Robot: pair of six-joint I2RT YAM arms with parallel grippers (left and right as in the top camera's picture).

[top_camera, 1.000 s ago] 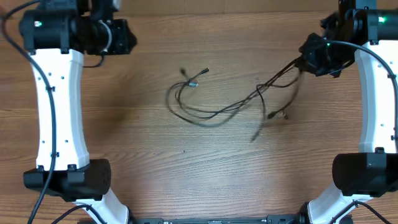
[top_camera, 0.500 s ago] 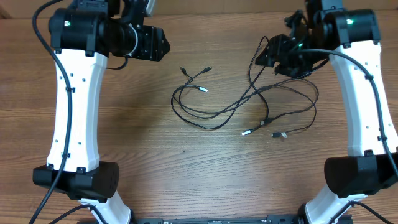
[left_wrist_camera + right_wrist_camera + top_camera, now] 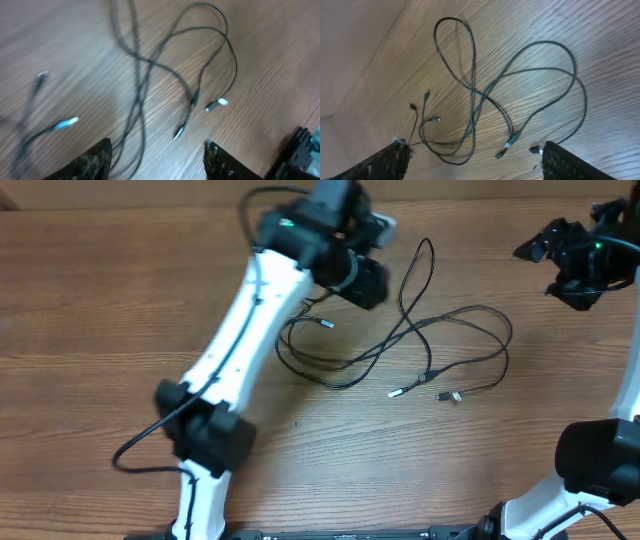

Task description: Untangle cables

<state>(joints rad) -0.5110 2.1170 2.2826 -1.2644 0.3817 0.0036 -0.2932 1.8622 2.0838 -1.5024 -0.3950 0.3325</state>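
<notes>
Sprawling across table (image 3: 100, 310) — black cables (image 3: 415, 328).

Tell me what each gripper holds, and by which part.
Nothing. Left gripper and right gripper are open and empty; the cables lie loose on the table.

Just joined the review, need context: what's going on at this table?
Two robot arms are working on untangling a few thin black cables, which lie loose on the wooden table. The left arm reaches in over their left part with the left gripper open and empty above the cords. The right gripper is also open and empty, off toward the table's right edge. Nothing is held. The cables cross and loop over each other near the middle, so they are not yet separated.
</notes>
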